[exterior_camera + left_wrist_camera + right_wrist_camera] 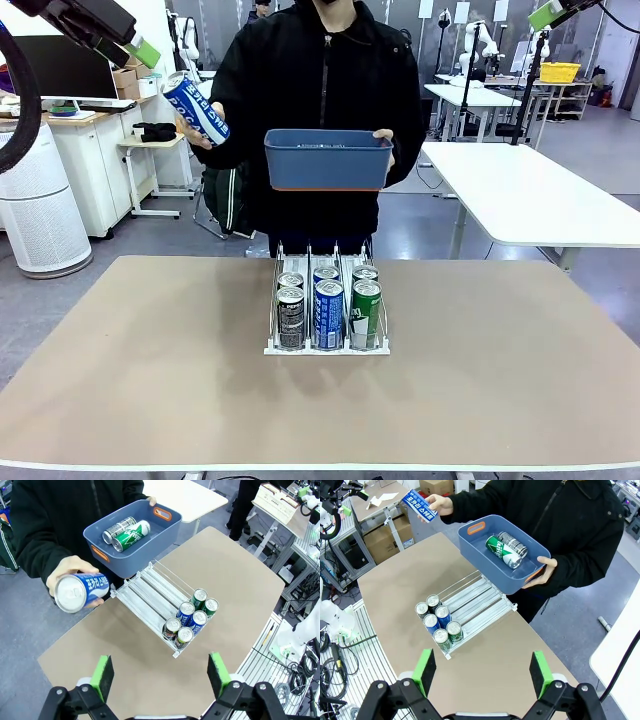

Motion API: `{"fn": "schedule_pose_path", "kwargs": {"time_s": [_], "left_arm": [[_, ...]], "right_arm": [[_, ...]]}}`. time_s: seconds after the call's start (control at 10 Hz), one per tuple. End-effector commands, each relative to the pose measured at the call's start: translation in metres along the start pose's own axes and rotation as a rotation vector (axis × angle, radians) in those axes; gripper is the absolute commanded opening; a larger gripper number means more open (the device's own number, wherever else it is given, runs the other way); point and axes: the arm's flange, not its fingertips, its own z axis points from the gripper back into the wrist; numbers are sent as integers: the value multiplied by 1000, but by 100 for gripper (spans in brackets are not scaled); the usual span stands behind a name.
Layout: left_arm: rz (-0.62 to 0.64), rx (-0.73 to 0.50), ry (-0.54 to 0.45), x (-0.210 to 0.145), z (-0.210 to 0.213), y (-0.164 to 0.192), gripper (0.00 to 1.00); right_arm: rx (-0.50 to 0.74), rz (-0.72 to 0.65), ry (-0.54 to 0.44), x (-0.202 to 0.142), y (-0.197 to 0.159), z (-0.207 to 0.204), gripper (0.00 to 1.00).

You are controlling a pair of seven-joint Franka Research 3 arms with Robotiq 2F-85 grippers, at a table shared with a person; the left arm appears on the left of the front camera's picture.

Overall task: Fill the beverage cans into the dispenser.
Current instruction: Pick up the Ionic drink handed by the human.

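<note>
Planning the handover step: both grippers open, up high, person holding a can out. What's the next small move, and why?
Probably move the open left gripper toward the blue-and-white aluminium can that the person's hand holds out on that side. The white wire-lane dispenser has free room behind its six cans.

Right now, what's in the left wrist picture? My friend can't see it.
A person in a black top holds out a blue-and-white aluminium drink can in one hand and a blue plastic tub with two more cans in the other. On the tan table, a white wire-lane dispenser holds six cans; the left gripper hangs open above.
</note>
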Motion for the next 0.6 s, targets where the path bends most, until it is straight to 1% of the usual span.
{"fn": "schedule_pose_path", "kwargs": {"time_s": [0.0,0.5], "left_arm": [[1,0,1,-1,0,0,100],[1,0,1,-1,0,0,100]], "right_arm": [[-1,-2,-1,0,0,0,100],[-1,-2,-1,0,0,0,100]]}}
